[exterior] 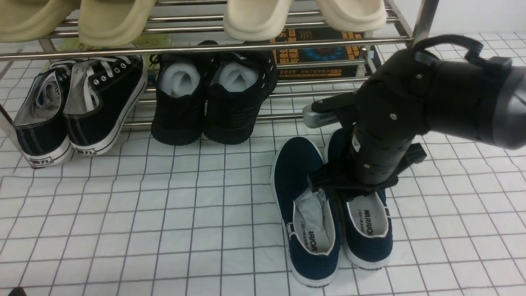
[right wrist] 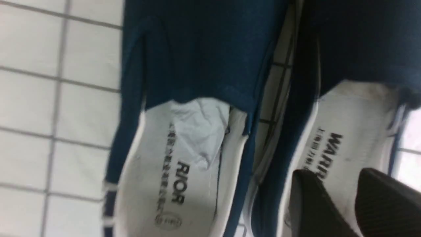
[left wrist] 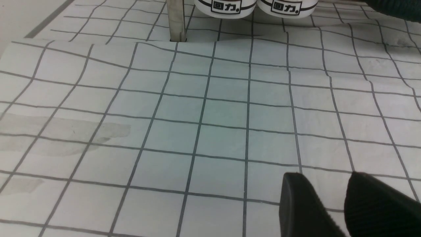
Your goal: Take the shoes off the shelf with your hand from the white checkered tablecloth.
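A white checkered tablecloth [exterior: 123,205] covered the surface under both sets of fingers. Beyond the right fingers [right wrist: 315,204] stood the shelf [exterior: 205,48] of silver tubes, with pale slippers [exterior: 115,20] on its upper rods. On its lowest rods, heels tipped down to the cloth, were black lace-up sneakers [exterior: 102,102] and all-black shoes [exterior: 230,111], both pairs well off to the left of those fingers. The right arm [exterior: 452,102] reached down in front of the shelf. The navy shoes [exterior: 296,176] lay off the shelf, side by side on the cloth directly beneath the right fingers. Those fingers stood narrowly apart over the "WARRIOR" insole of the right-hand shoe, nothing seen between them. Crumpled paper [exterior: 310,209] filled the shoe just beside them. The left fingers [left wrist: 306,204] hung narrowly apart above bare cloth, holding nothing, the sneakers' heels well ahead.
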Available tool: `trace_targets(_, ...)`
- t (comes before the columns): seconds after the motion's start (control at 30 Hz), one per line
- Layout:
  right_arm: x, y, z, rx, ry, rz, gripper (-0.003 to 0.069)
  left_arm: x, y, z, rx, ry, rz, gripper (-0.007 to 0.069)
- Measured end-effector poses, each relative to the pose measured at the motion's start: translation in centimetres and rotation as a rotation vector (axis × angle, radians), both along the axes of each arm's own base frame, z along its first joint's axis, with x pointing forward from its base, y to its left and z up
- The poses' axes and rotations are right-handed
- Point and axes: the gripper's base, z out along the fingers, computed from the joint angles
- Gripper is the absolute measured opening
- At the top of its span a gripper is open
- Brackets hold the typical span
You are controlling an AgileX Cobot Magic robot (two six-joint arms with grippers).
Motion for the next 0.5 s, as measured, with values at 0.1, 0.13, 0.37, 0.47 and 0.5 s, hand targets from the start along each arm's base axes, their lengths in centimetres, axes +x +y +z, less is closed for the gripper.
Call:
trace_targets(0.1,-0.5,-0.2,2.4,0.036,-0.022,0.027,0.0216,0.0,0.0,0.0,0.000,0.000,0.000,0.0240)
trace_targets(0.13,-1.2,-0.6,4.6,0.063,-0.049,0.051,0.0186,0.0,0.0,0.0,0.000,0.000,0.000,0.0240)
trace_targets(0.37,-6.7,-4.8,12.6,0.171,-0.197,0.123,-0.0006,0.0,0.0,0.0,0.000,0.000,0.000,0.0240)
trace_targets(0.47,-9.4,-7.0,13.5,0.221,-0.296,0.140,-0.0015,0.0,0.0,0.0,0.000,0.000,0.000,0.0240)
trace_targets(0.5,-9.8,-7.4,13.3,0.229,-0.317,0.145,-0.0015,0.0,0.0,0.0,0.000,0.000,0.000,0.0240)
